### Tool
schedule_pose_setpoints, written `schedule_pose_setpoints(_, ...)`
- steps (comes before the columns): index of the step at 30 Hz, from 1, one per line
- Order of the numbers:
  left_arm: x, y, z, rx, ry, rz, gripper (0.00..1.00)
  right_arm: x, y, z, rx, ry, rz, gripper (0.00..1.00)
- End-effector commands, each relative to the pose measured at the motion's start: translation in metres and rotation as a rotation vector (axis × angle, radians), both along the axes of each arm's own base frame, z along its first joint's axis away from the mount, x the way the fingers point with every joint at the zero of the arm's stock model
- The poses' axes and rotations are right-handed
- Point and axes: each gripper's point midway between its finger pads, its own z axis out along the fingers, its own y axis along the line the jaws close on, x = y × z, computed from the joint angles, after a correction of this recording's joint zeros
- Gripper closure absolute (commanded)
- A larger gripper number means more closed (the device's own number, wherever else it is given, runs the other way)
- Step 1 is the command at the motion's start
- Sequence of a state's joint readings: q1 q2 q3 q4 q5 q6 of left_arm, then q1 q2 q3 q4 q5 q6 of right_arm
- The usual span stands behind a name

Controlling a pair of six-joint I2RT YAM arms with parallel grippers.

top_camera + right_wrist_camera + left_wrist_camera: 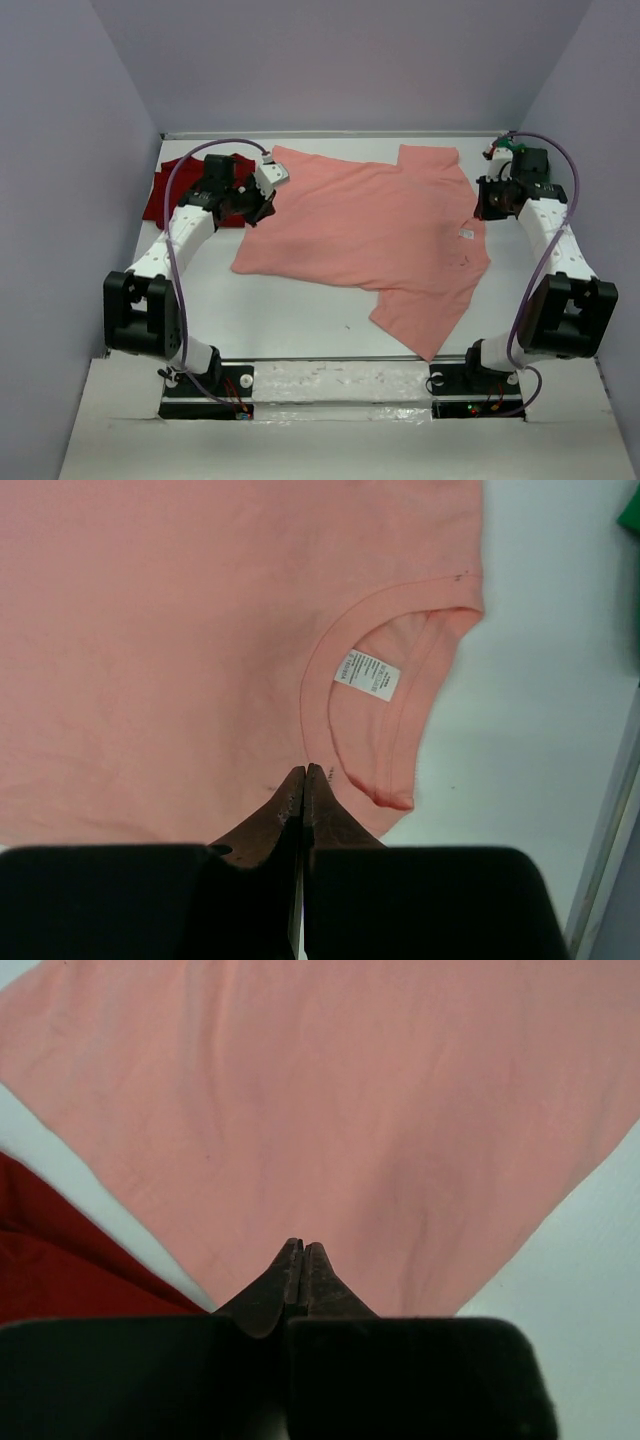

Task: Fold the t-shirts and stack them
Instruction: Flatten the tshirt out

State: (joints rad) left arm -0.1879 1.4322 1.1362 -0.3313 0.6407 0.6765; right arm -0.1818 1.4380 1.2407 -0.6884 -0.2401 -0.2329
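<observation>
Left pincer [302,1250] and right pincer [304,772] hang closed over white table [300,320], lavender walls [340,60].

You're in a robotics lab test cell: a white table [300,320] boxed by plain lilac-grey walls [330,60] left, far and right, with the left arm [185,235] and right arm [555,240] bolted at its near edge.

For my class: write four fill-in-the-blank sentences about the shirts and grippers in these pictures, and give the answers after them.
The spread t-shirt is coloured ___. The left gripper and right gripper both have jaws ___. The dark red t-shirt lies beside the ___ gripper. The white label sits inside the spread t-shirt's ___ opening.
Answers: salmon-pink; shut; left; neck.
</observation>
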Motion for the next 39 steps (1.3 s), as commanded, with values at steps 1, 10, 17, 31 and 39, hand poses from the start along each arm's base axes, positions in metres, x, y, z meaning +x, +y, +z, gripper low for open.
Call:
schedule_pose_setpoints(1,0.028,-0.014,0.006,-0.015,-0.095,0.008,1.0,0.013,-0.002,-0.005,-0.001,-0.013,0.02,1.0)
schedule_pose_setpoints(10,0.067,-0.03,-0.039,0.093,-0.124,0.165,1.0,0.027,0.0,-0.056,0.035,0.132,0.021,1.0)
schedule_pose_setpoints(17,0.096,-0.036,-0.078,0.127,-0.045,0.231,1.0,0.057,-0.019,-0.083,0.0,0.219,-0.056,1.0)
schedule_pose_setpoints(31,0.107,-0.022,-0.043,0.154,-0.122,0.302,1.0,0.151,-0.03,-0.119,-0.054,0.297,-0.107,1.0)
schedule_pose_setpoints(39,0.097,0.009,-0.01,0.177,-0.186,0.355,1.0,0.159,-0.023,-0.137,-0.068,0.344,-0.076,1.0)
